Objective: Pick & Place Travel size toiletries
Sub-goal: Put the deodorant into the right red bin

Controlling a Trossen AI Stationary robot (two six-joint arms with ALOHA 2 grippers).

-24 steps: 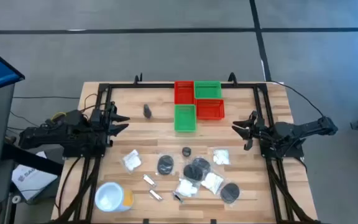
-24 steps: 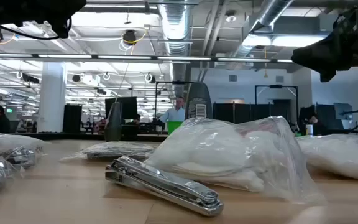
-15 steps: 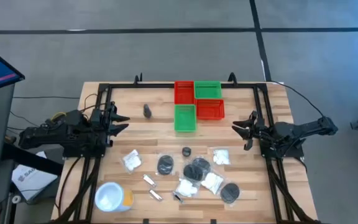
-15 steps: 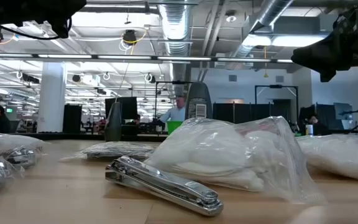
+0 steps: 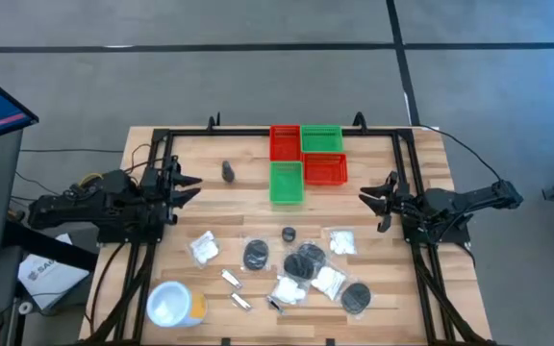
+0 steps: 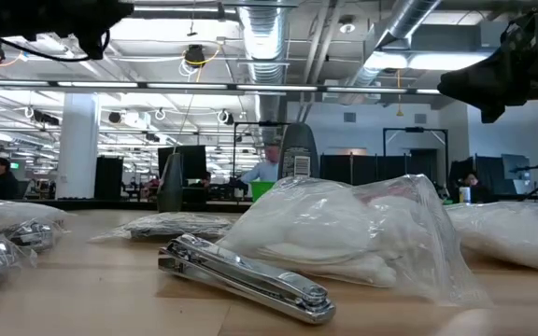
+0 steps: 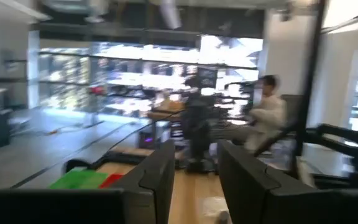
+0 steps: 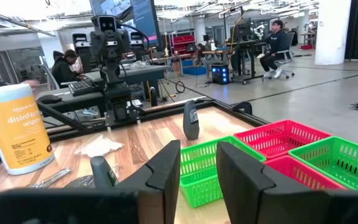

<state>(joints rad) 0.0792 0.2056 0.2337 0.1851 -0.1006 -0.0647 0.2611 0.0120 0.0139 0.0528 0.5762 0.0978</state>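
The toiletries lie loose on the near half of the table: white wrapped packets (image 5: 203,248) (image 5: 340,241) (image 5: 329,281), black discs in clear wrap (image 5: 256,255) (image 5: 356,296), silver nail clippers. A small dark grey bottle (image 5: 229,171) stands apart near the far left. In the low view a packet (image 6: 344,229) and a silver piece (image 6: 246,275) fill the foreground. My left gripper (image 5: 186,188) (image 7: 194,152) hovers open at the table's left edge. My right gripper (image 5: 371,199) (image 8: 197,149) hovers open at the right side. Neither touches anything.
Four small bins stand at the far middle: red (image 5: 285,142), green (image 5: 321,139), green (image 5: 286,183), red (image 5: 325,170). A white tub with an orange side (image 5: 171,303) stands at the near left corner. A black frame (image 5: 258,131) borders the table. People sit in the room behind.
My left gripper has shifted a little at the table's left edge; its wrist view is blurred. Nothing on the table has moved.
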